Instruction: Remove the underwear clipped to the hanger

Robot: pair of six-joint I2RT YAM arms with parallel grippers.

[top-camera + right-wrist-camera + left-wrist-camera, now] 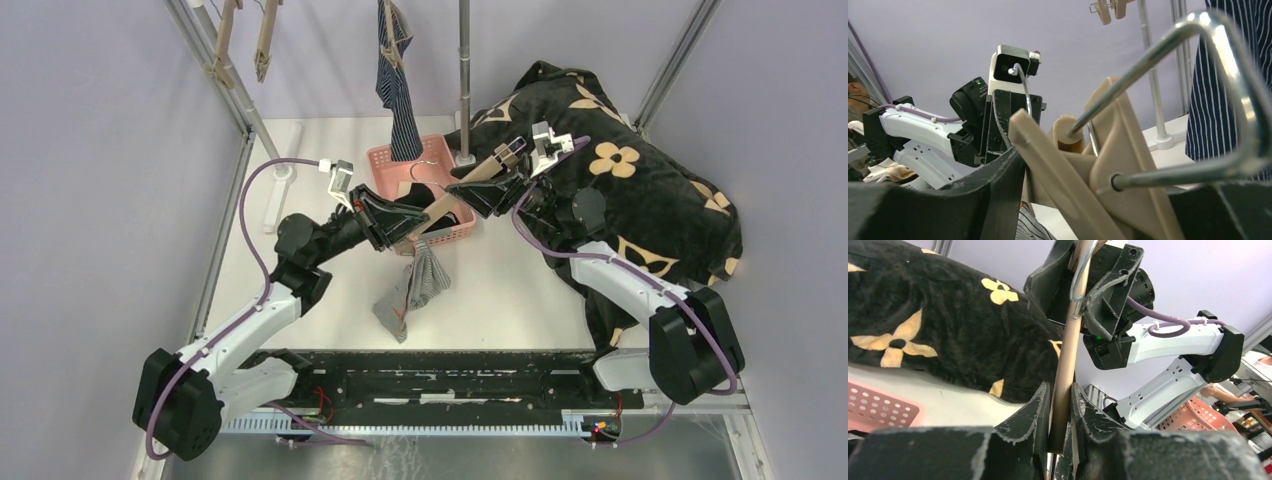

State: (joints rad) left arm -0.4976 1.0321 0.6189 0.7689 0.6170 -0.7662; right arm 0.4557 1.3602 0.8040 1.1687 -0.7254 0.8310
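A wooden clip hanger (450,203) is held in the air between my two grippers, over a pink basket (385,165). My left gripper (410,222) is shut on its bar (1068,355), seen between the fingers in the left wrist view (1060,410). My right gripper (488,182) is shut on the beige clip (1108,150) at the bar's other end. The grey-and-white striped underwear (415,285) hangs from the hanger's lower end; its edge shows in the right wrist view (1033,227). The navy striped underwear (395,80) hangs at the back on the rack. The black one lies in the pink basket.
A big black blanket with tan flowers (640,190) lies heaped at the right, close behind the right arm. The rack pole (464,60) stands behind the basket. Bare wooden clip hangers (225,45) hang at the top left. Frame posts line both sides.
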